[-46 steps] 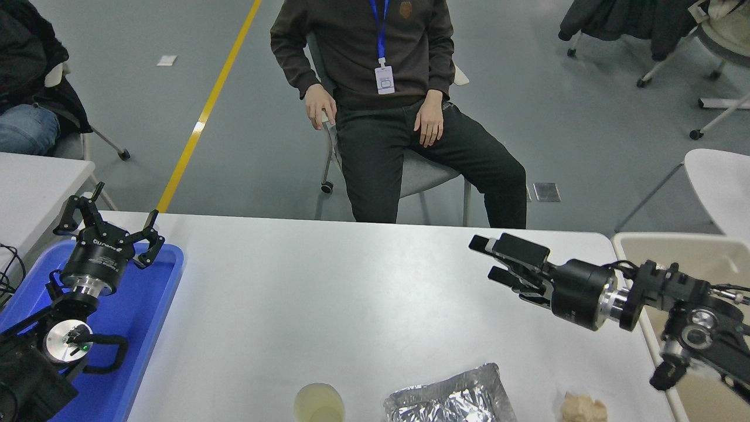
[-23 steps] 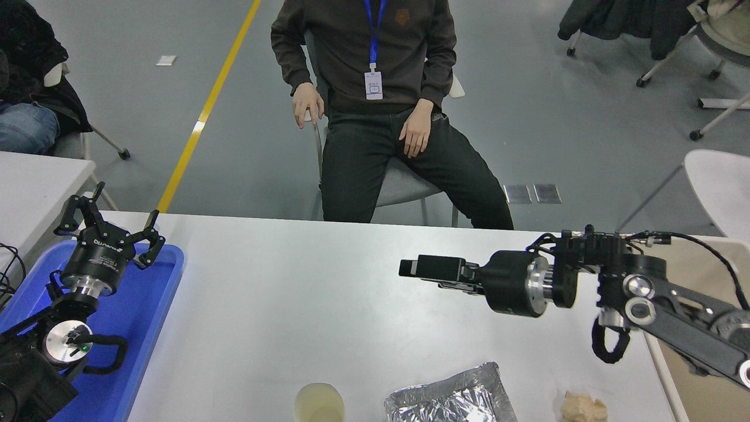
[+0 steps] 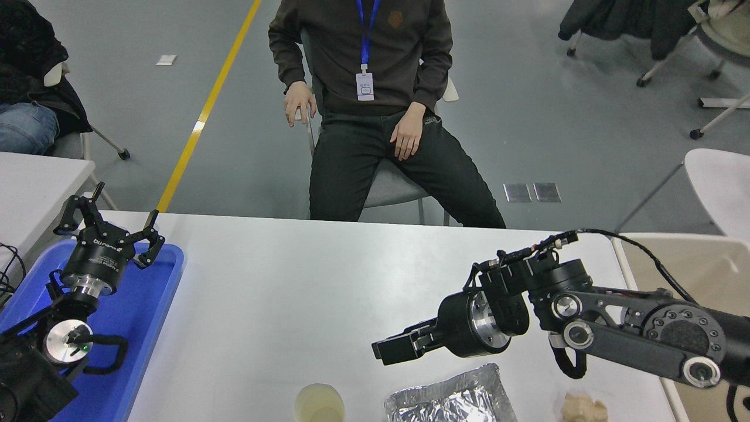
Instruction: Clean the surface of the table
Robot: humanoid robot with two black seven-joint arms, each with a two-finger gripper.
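The table surface (image 3: 293, 275) is a wide white-grey top filling the lower half of the head view. At its near edge stand a pale cup of yellowish liquid (image 3: 318, 403), a crumpled sheet of silver foil (image 3: 451, 398) and a beige crumpled lump (image 3: 583, 407). My right gripper (image 3: 384, 350) hangs low over the table, pointing left, just above and left of the foil and right of the cup, with nothing visibly in it. My left gripper (image 3: 111, 225) is parked open over the blue tray (image 3: 158, 305) at the lower left.
A person sits on a chair (image 3: 387, 187) beyond the table's far edge, one hand on a thigh, the other at the side. A smaller white table (image 3: 35, 181) stands at the left. A beige surface (image 3: 703, 264) adjoins the right end. More chairs stand at the top right.
My right arm has swung in from the right edge, leftwards and down toward the near side, and its gripper now sits close above the foil. The person shifted slightly left. The left arm stayed still.
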